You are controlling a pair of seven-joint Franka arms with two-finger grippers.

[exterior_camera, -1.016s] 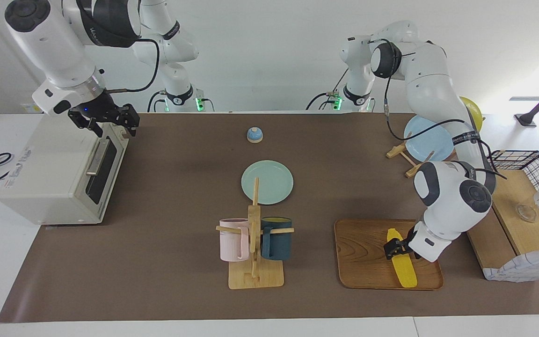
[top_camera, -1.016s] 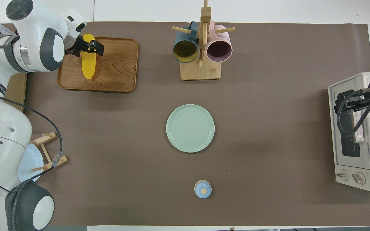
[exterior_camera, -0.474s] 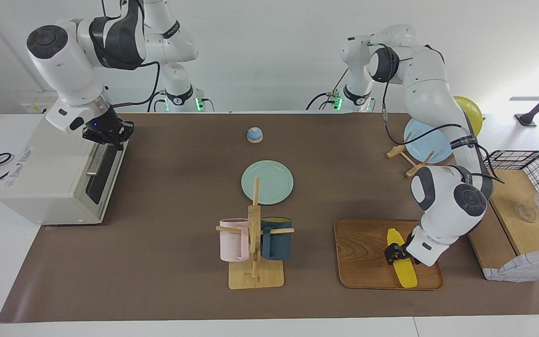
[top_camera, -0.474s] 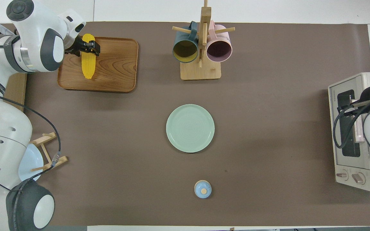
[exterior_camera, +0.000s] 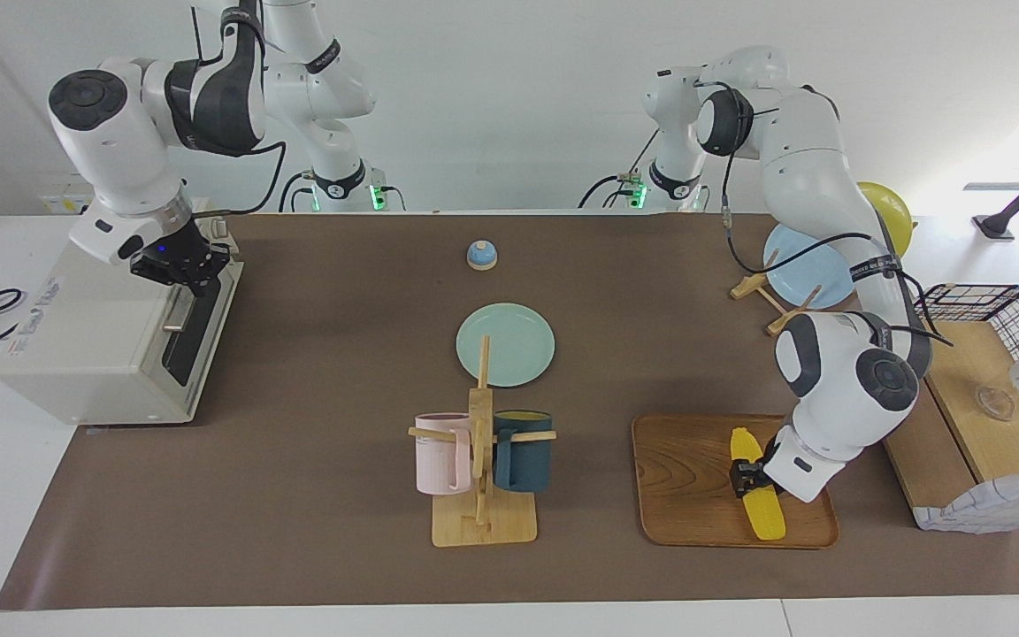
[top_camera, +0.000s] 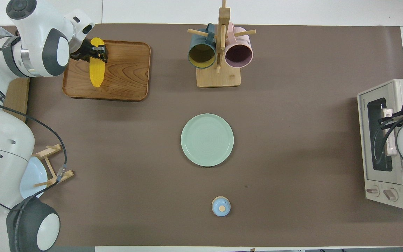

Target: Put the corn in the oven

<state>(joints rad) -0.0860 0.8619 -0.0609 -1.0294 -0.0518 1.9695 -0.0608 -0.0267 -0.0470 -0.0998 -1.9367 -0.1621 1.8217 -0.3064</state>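
The yellow corn [exterior_camera: 764,511] [top_camera: 96,71] lies on a wooden tray [exterior_camera: 686,478] [top_camera: 128,70] toward the left arm's end of the table. My left gripper [exterior_camera: 747,478] [top_camera: 96,54] is down on the tray, shut on the corn at its end farther from the robots. The off-white oven [exterior_camera: 94,336] [top_camera: 364,147] stands at the right arm's end with its glass door closed. My right gripper [exterior_camera: 180,270] is shut at the door handle [exterior_camera: 180,310] [top_camera: 393,143], toward the end farther from the robots. Whether the bar lies between its fingertips I cannot tell.
A wooden mug rack [exterior_camera: 481,460] with a pink and a dark blue mug stands mid-table. A green plate [exterior_camera: 505,345] lies nearer to the robots, and a small blue bell [exterior_camera: 481,255] nearer still. A light blue plate on a wooden stand [exterior_camera: 810,265] and a wire basket [exterior_camera: 1005,310] flank the left arm.
The left gripper closed on the corn. The right gripper came down from above the oven's top edge to the door handle and shut.
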